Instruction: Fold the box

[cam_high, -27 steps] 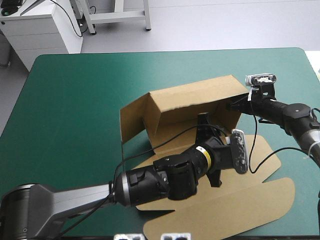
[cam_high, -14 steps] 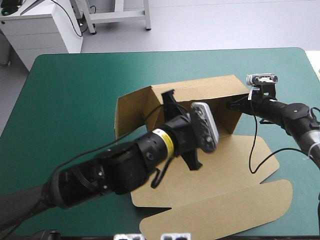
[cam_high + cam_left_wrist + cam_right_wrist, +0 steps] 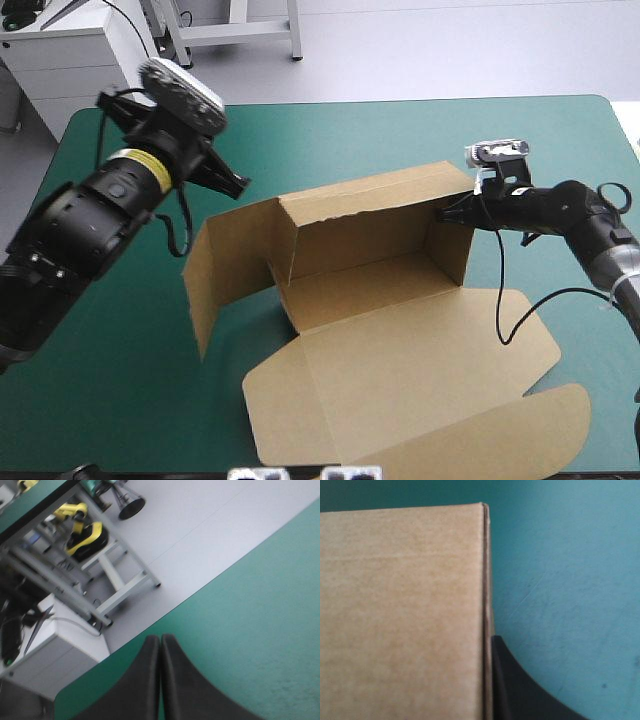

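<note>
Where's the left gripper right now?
The left gripper hangs shut and empty above the teal-green cover near its far-left corner, left of the box and clear of it.

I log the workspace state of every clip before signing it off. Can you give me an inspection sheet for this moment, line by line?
surface: teal-green table cover, bare around the box.
job's things: brown box partly formed; back wall and right wall upright, left flap splayed outward, lid flat toward the near edge.
clutter: nothing seen.
grippers: left gripper shut, empty, raised over the table's far left corner; right gripper shut on the box's right wall at its far top corner.
cables: nothing seen besides the robot's own.
surroundings: nothing seen at the table.
</note>
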You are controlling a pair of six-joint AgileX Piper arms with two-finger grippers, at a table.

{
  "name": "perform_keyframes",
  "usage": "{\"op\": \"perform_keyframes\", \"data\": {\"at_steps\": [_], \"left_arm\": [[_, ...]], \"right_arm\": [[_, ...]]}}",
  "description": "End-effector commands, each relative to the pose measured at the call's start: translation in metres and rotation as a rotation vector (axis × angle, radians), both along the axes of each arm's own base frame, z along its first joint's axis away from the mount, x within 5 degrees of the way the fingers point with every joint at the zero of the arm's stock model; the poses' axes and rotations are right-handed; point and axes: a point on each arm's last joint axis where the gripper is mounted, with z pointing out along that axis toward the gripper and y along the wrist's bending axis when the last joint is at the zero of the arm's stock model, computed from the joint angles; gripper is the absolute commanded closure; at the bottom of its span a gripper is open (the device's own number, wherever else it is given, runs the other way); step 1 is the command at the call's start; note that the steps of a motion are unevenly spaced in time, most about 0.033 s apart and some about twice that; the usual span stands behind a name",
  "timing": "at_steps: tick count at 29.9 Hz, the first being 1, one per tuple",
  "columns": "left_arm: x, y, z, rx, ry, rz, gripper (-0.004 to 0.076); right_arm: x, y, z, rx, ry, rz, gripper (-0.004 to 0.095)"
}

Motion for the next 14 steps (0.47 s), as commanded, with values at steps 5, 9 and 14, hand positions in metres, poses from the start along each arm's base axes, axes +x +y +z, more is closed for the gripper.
{"op": "perform_keyframes", "data": {"at_steps": [5, 9, 14], "left_arm": [[0.018, 0.089, 0.017, -0.220, -0.007, 0.266, 0.0732], [0.022, 0.126, 0.014, -0.322, 0.034, 0.335, 0.0732], [0.027, 0.161, 0.002, -0.450, 0.132, 0.402, 0.0732]], "right_arm": [[-0.009, 0.036, 0.064, -0.002, 0.078, 0.006, 0.0905], [0.001, 0.042, 0.082, 0.011, 0.131, 0.005, 0.0905], [0.023, 0.049, 0.077, -0.021, 0.333, 0.019, 0.0906]]}}
